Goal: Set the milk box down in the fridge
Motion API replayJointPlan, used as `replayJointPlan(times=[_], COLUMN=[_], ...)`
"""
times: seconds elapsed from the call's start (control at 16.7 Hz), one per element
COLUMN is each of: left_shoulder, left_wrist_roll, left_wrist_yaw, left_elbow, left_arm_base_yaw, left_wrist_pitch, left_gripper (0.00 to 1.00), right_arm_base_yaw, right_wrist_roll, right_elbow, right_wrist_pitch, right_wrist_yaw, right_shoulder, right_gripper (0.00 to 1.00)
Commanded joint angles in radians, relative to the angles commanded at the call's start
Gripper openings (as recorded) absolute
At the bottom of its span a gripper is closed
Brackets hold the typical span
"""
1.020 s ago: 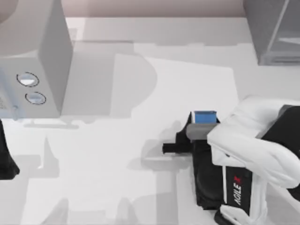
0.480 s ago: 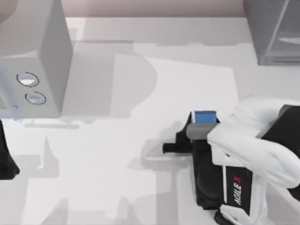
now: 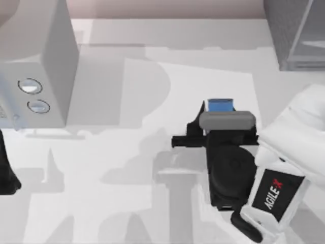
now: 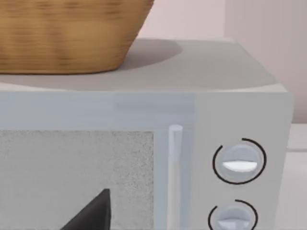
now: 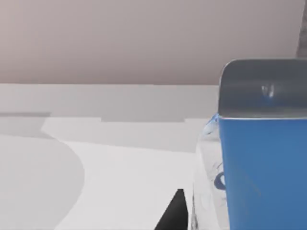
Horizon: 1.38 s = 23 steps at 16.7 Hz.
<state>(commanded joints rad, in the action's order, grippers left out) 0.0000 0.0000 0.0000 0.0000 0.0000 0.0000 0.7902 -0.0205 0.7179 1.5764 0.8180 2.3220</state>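
The milk box is a small blue carton, and my right gripper is shut on it right of the table's middle. In the right wrist view the milk box looms close, blue with a grey top, beside one dark finger. The fridge, a dark-grey cabinet with a pale glassy panel, stands at the back right corner, well beyond the carton. My left arm is parked at the left edge.
A light-grey box with two round dials stands at the back left. The left wrist view faces its dials and shows a wicker basket on its top. White table lies between the cabinets.
My right gripper has carried the milk box toward the back of the table, and the arm has swung with it. The left arm has not moved.
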Motion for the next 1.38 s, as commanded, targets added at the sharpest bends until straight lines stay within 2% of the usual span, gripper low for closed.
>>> replayJointPlan(times=[0.9, 1.38], left_shoulder=[0.000, 0.000], left_wrist_roll=[0.000, 0.000], left_wrist_yaw=[0.000, 0.000], left_elbow=[0.000, 0.000], left_arm_base_yaw=[0.000, 0.000], left_wrist_pitch=[0.000, 0.000], left_gripper=[1.00, 1.00], right_arm_base_yaw=[-0.002, -0.009], right_wrist_roll=[0.000, -0.005], right_elbow=[-0.054, -0.056], right_wrist_pitch=[-0.398, -0.430], right_wrist_yaw=[0.003, 0.001], right_shoulder=[-0.437, -0.471], right_gripper=[0.00, 0.00])
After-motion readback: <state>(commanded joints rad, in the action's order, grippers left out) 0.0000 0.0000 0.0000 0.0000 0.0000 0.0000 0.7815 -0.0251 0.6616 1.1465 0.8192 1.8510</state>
